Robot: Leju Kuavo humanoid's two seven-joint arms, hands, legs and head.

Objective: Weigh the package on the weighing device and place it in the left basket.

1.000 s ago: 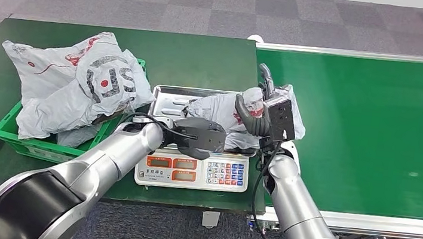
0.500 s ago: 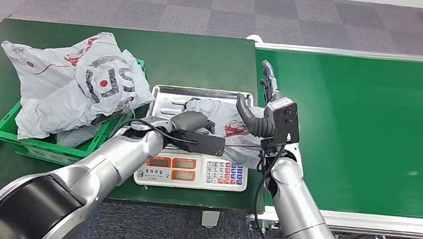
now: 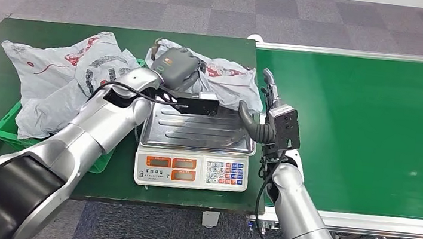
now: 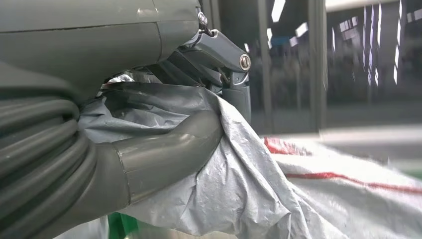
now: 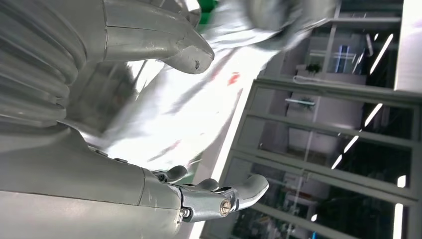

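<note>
One package [image 3: 226, 76] gripped by left hand [image 3: 174, 67].

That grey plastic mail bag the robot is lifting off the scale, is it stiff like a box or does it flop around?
Probably floppy: the grey mail bag sags and creases where the left hand grips it, and its film bunches around the fingers in the left wrist view. It looks light, since one hand holds it up by a gathered fold. The glossy film may be slippery.
</note>
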